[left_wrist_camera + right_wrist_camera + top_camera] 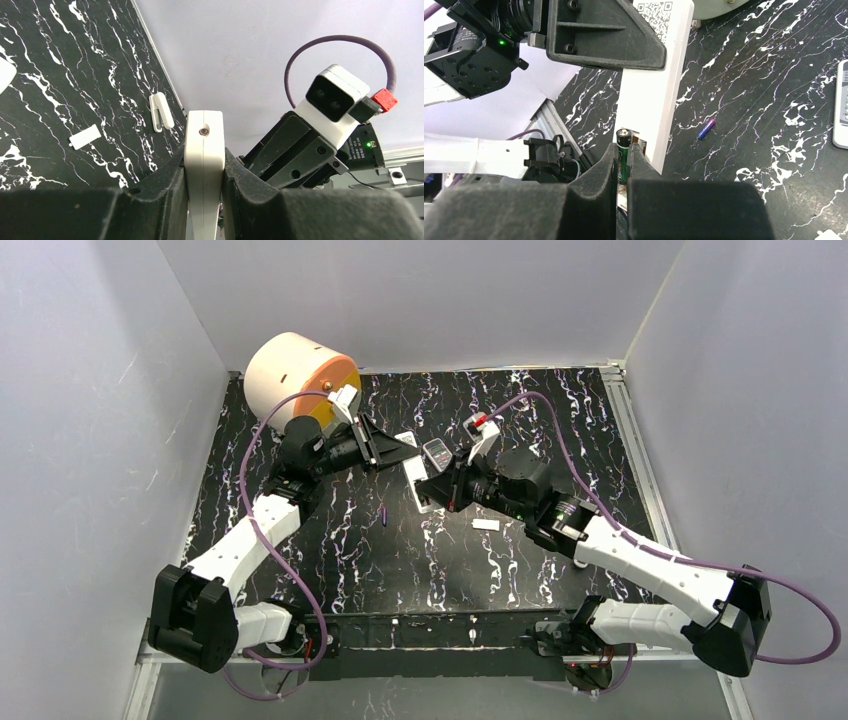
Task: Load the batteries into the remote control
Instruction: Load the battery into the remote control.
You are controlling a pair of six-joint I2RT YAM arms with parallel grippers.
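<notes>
My left gripper (204, 162) clamps the white remote (651, 85), which bears a QR label (654, 11). My right gripper (624, 172) pinches a dark green battery (623, 145) touching the remote's lower end. A purple battery (706, 128) lies on the table (749, 75).

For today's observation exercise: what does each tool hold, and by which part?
The left tool clamps the white remote near one end. The right tool pinches a green battery around its body, top end exposed.
</notes>
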